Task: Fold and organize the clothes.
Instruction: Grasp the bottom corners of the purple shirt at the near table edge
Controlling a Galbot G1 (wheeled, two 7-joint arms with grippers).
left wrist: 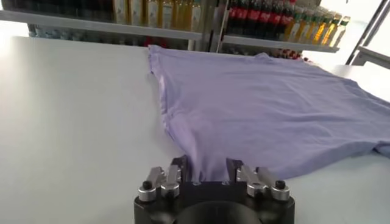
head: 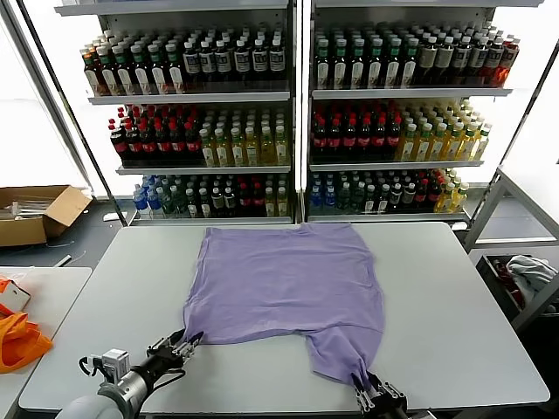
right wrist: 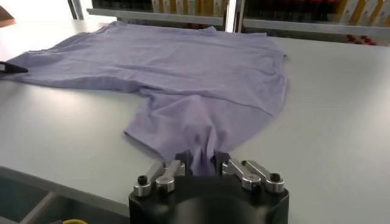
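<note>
The lavender T-shirt (head: pixel 284 284) lies spread on the grey table (head: pixel 454 323), plain side up, no print showing. My left gripper (head: pixel 189 341) is closing on the shirt's near left corner at the table's front; in the left wrist view the cloth (left wrist: pixel 256 103) runs into the gripper (left wrist: pixel 206 167). My right gripper (head: pixel 360 384) is closing on the near right corner, which is pulled into a point toward the front edge; the right wrist view shows the fabric (right wrist: pixel 183 79) bunched in the gripper (right wrist: pixel 202 159).
Shelves of bottled drinks (head: pixel 288 113) stand behind the table. An orange fabric item (head: pixel 17 340) lies on a side table at the left. A cardboard box (head: pixel 35 214) sits on the floor at far left, and a metal frame (head: pixel 515 209) stands to the right.
</note>
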